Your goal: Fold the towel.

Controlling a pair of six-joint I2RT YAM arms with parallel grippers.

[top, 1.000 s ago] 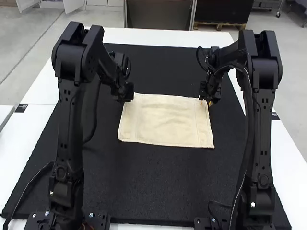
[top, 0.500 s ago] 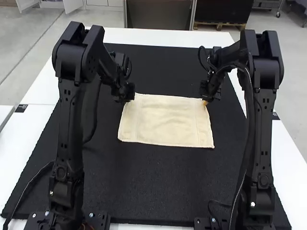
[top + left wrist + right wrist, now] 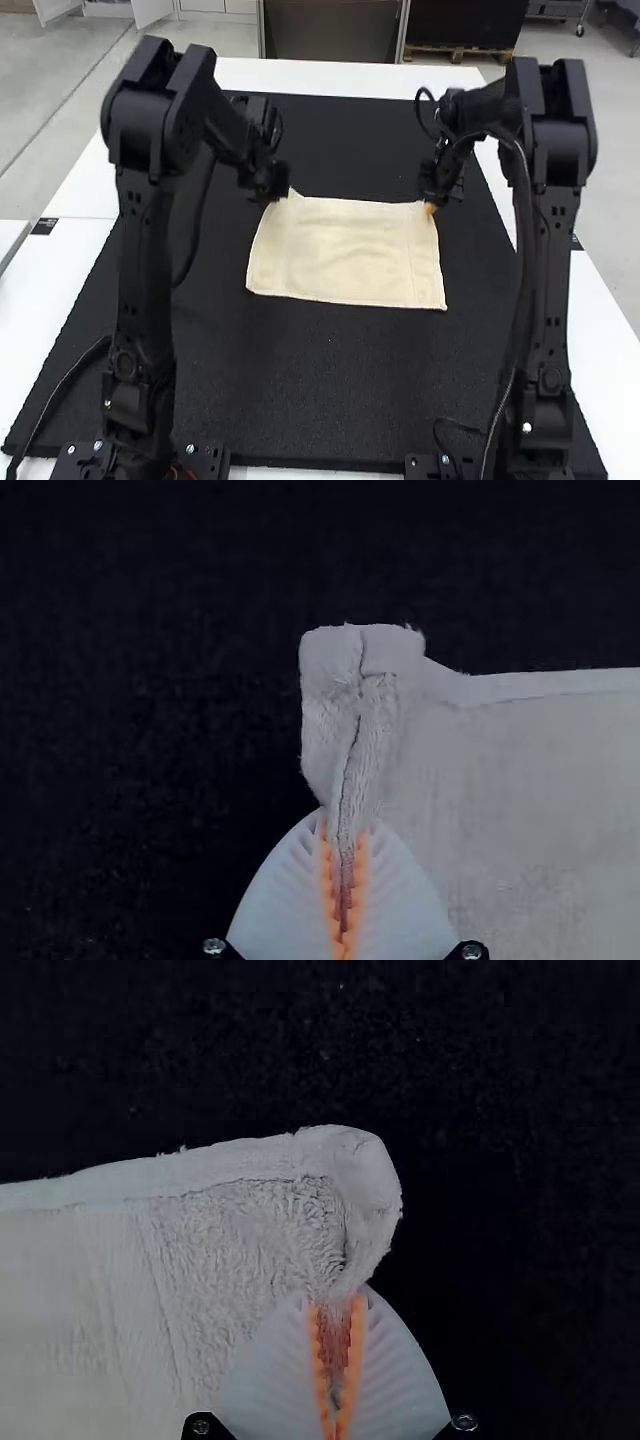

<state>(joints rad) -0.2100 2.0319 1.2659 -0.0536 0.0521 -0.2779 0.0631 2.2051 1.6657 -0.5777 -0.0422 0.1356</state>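
Cream and fuzzy, the towel (image 3: 345,252) lies spread on the black mat (image 3: 320,385). Over that mat, we see the left pincer (image 3: 275,190) and right pincer (image 3: 430,205) each pinching a far towel corner, tips hard to make out from above.

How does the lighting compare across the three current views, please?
High view: bright, the white table palest, the dark mat without glare; left wrist view: dim, the mat nearly black, a shadowed crease in the towel; right wrist view: also dim, the towel pale against the mat.
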